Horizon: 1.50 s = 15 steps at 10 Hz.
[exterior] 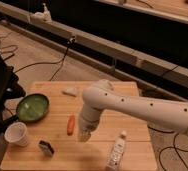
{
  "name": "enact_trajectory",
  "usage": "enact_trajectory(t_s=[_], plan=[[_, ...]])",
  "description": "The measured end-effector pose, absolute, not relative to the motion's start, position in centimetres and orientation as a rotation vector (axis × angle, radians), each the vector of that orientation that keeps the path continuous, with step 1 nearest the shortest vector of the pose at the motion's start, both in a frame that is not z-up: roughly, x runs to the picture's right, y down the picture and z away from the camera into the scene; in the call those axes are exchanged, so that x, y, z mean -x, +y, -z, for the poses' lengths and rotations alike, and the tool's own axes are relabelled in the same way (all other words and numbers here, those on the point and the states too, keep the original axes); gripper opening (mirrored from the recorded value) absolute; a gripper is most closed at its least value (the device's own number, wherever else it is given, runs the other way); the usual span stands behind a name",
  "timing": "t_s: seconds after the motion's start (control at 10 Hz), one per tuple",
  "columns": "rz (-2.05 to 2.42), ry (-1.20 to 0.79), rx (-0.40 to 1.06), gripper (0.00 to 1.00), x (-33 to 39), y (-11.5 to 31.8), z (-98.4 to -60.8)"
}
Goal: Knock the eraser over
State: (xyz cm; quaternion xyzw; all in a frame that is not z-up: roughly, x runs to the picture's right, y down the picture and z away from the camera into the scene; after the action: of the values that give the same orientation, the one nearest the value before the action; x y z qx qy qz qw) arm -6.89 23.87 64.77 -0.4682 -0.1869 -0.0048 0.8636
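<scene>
The eraser is a small dark block with a paler band, on the wooden table near its front left, just right of the white paper cup. My gripper hangs from the white arm over the table's middle, just right of the orange carrot-shaped piece. It is to the right of the eraser and apart from it.
A green bowl sits at the table's left. A pale whitish lump lies near the back edge. A white bottle lies at the front right. Cables run across the floor behind.
</scene>
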Motion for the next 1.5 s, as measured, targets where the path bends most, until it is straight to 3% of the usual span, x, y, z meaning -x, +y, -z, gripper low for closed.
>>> enact_trajectory(t_s=[0.3,0.7,1.1,1.5], plan=[[0.139,-0.477,1.112,0.00,13.0,29.1,-64.2],[0.193,-0.518,1.202,0.00,18.8,31.8,-66.1],[0.098,-0.553,1.133,0.00,23.3,27.1,-70.8],[-0.035,-0.513,0.861,0.00,19.0,16.9,-73.2]])
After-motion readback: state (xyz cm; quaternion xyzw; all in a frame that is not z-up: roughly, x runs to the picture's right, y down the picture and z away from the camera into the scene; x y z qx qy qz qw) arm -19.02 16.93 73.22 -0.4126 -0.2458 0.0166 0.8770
